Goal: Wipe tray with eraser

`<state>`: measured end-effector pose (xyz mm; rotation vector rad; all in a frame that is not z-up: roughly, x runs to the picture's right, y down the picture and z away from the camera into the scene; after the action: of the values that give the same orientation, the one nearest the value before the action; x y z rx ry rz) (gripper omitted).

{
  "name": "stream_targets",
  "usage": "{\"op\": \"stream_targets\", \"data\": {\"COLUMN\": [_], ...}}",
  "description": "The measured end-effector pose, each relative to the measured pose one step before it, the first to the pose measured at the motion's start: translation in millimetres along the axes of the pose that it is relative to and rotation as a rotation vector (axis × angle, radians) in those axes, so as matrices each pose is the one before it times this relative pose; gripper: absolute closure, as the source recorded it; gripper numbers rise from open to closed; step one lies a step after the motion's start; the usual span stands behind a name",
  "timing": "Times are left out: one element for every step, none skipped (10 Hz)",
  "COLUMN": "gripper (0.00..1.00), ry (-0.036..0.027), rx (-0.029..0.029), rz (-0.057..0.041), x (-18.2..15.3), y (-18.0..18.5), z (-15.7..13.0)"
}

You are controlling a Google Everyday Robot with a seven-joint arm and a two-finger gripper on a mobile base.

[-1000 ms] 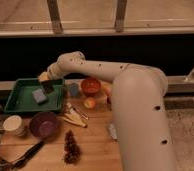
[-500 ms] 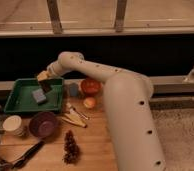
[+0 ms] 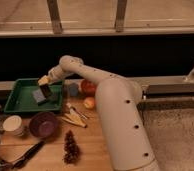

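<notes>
The tray (image 3: pixel 21 101) is green and holds a grey-blue block (image 3: pixel 38 96). The gripper (image 3: pixel 46 82) holds a near-black eraser (image 3: pixel 46 91). The bowl (image 3: pixel 44 123) is purple.

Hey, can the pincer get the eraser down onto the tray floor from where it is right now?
Probably yes. The pincer is shut on the dark eraser right over the tray; only the grey-blue block lies close beside it.

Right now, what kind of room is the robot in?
Probably a kitchen-like test room or lab, though I can't be sure. A wooden table holds a green tray, a purple bowl and an apple. The gripper is over the tray, shut on the eraser.
</notes>
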<state>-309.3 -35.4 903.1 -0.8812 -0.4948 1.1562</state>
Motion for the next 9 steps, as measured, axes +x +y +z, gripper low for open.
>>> {"op": "stream_targets", "data": {"gripper": [1.0,1.0,1.0,1.0,1.0,1.0,1.0,1.0,1.0], "ry": [0.00816,0.01069,0.00867,0.00751,0.00715,0.00448,0.0014,0.00298,0.00293], "rx": [-0.00326,-0.00349,-0.00117,-0.00088,-0.00273,-0.00001,0.0029,0.00617,0.00483], "rz": [0.01093,0.01809,0.01224,0.0124,0.01137,0.01266,0.00679,0.01353,0.00637], "x": [3.99,6.85,5.77,4.82,4.69,4.56,2.32,4.72,2.77], "y": [-0.81,-3.44,-3.82,-3.99,-2.56,-4.1,-2.79,-5.81,-3.21], "z": [4.61,5.1,4.03,3.01,3.81,1.65,0.05,0.44,0.61]}}
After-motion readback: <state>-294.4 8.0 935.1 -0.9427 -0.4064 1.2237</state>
